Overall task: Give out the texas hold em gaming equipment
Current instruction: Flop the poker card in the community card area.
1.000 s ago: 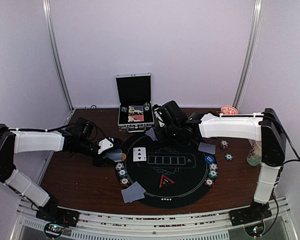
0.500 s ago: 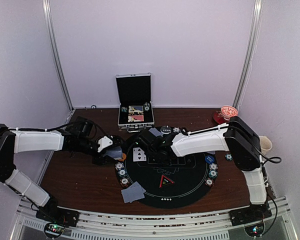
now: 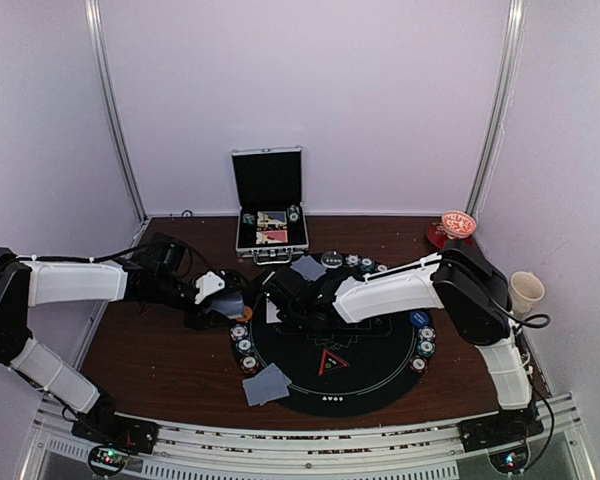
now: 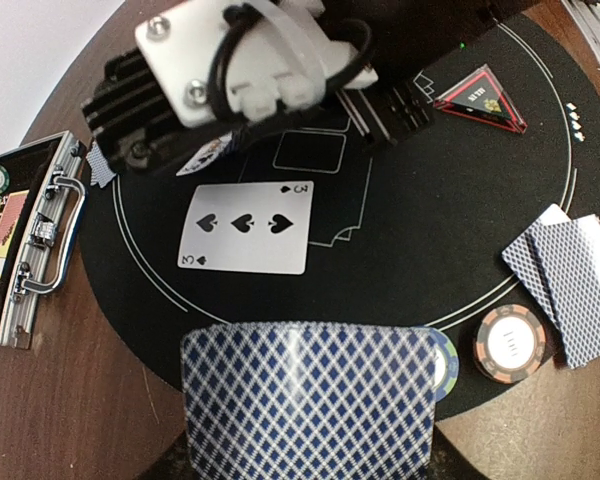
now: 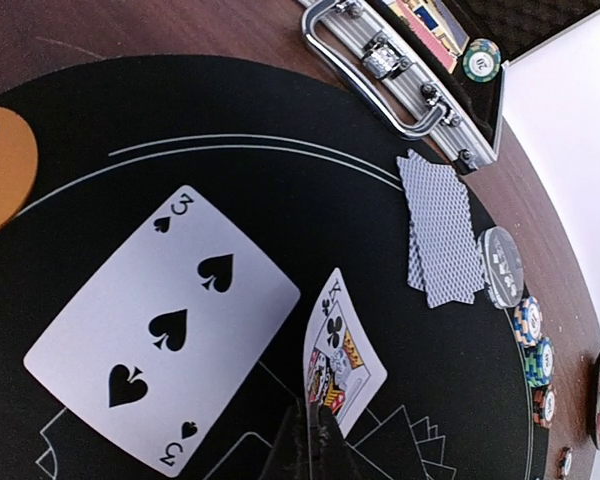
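One face-up three of spades [image 4: 245,228] at the mat's [image 4: 400,260] 10 o'clock. Right gripper [image 5: 315,415] pinches one king [image 5: 345,350]; left gripper [image 3: 223,303] clamps a blue-backed deck [image 4: 310,400].

Dark wooden tabletop [image 3: 150,350], large round black mat [image 3: 370,380] laid at the middle toward the near edge, silver case [image 3: 268,180] stood open at the far edge, red round dish [image 3: 458,222] set at the far right corner, face-down cards [image 3: 267,383] lapped over the mat's near left rim onto the wood.
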`<action>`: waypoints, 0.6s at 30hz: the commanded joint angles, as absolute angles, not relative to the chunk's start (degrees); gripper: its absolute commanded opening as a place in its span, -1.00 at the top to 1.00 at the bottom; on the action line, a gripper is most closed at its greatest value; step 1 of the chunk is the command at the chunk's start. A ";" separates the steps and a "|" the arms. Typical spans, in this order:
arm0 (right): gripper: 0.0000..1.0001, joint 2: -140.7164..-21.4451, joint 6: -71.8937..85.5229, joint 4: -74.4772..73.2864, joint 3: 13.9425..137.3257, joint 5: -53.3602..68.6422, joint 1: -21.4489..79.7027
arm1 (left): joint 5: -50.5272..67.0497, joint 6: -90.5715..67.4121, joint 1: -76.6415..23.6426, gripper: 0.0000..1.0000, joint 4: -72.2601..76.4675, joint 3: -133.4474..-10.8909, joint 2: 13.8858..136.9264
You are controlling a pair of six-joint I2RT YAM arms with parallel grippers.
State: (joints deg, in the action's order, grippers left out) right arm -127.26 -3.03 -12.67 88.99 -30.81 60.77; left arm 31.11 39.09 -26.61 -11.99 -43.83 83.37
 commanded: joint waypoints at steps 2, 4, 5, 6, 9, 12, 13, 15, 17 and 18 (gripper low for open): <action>1.00 -129.65 -4.01 -10.37 89.40 -28.73 61.50 | 32.09 38.66 -26.20 -0.12 -9.67 -45.62 83.58; 0.98 -129.76 -4.24 -9.83 89.15 -28.06 61.65 | 32.09 38.67 -26.20 -0.11 -9.66 -45.62 83.58; 0.97 -129.85 -4.31 -9.70 89.11 -27.60 61.75 | 32.09 38.66 -26.21 -0.11 -9.67 -45.57 83.58; 0.95 -129.90 -4.37 -9.67 89.12 -27.40 61.83 | 32.11 38.67 -26.19 -0.11 -9.67 -45.61 83.58; 0.86 -130.32 -4.57 -10.11 89.25 -27.58 62.00 | 32.15 38.76 -26.19 -0.11 -9.76 -45.62 83.54; 0.69 -130.12 -4.60 -10.73 89.06 -27.82 62.13 | 32.28 38.76 -26.17 -0.11 -9.84 -45.62 83.50; 0.65 -129.89 -4.57 -10.91 89.01 -27.90 62.19 | 32.26 38.75 -26.15 -0.11 -9.84 -45.62 83.50; 0.56 -129.44 -4.57 -11.33 88.82 -27.97 62.35 | 32.27 38.80 -26.21 -0.11 -9.90 -45.62 83.62; 0.51 -129.06 -4.52 -11.94 88.73 -28.22 62.60 | 32.32 38.85 -26.11 -0.12 -9.91 -45.62 83.58; 0.48 -128.84 -4.49 -12.15 88.64 -28.36 62.66 | 32.29 38.81 -26.20 -0.11 -9.91 -45.62 83.54</action>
State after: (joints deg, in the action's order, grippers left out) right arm -129.58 -4.71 -10.70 88.99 -28.29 61.91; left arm 31.11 39.09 -26.61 -11.99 -43.83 83.35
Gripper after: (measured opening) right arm 0.241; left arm 0.561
